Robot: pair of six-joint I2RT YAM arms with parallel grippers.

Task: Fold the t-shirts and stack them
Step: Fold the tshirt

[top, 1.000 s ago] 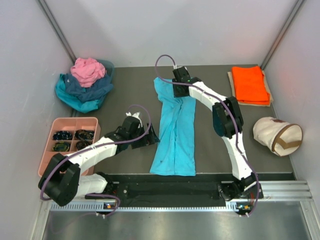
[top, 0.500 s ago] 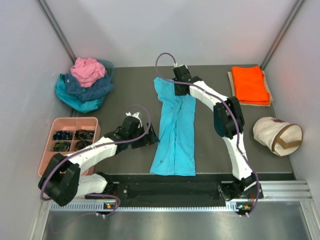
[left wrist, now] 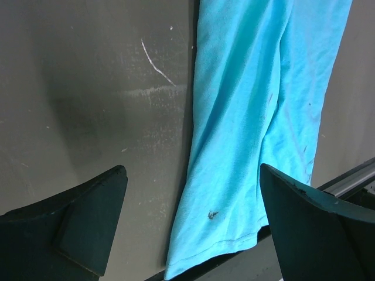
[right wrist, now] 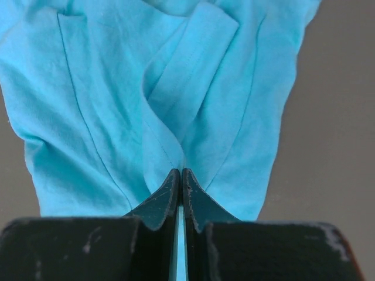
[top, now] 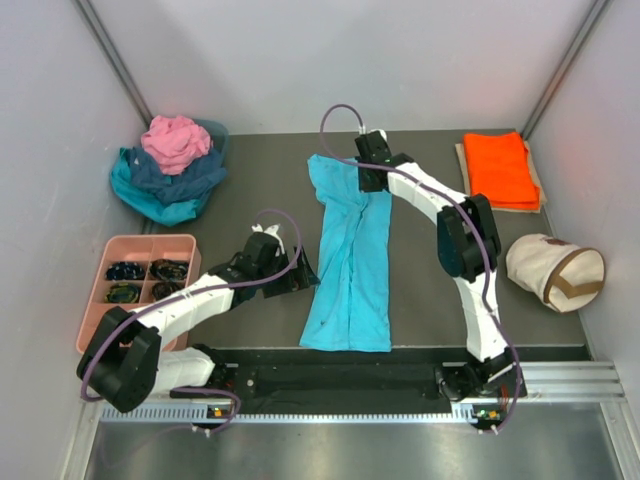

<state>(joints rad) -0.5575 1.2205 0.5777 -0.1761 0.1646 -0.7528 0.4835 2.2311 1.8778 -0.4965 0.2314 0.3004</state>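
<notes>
The dark table (top: 250, 205) fills the floor of the booth. Down its middle lies the turquoise t-shirt (top: 352, 270), a long narrow strip running from the far side to the near edge, creased along its length. In the far left corner is a heap of shirts: the pink shirt (top: 175, 140) on top, the navy shirt (top: 188, 176) under it, the teal shirt (top: 150, 198) at the bottom. The orange shirt (top: 500, 168) lies folded flat at the far right. The cream bag (top: 553, 270) sits nearer on that side.

The right gripper (right wrist: 181, 173) is at the turquoise shirt's far end, jaws pressed together on a raised fold of the cloth. The left gripper (left wrist: 191, 170) sits low by the shirt's near left edge, jaws spread wide and holding nothing, straddling that edge.
</notes>
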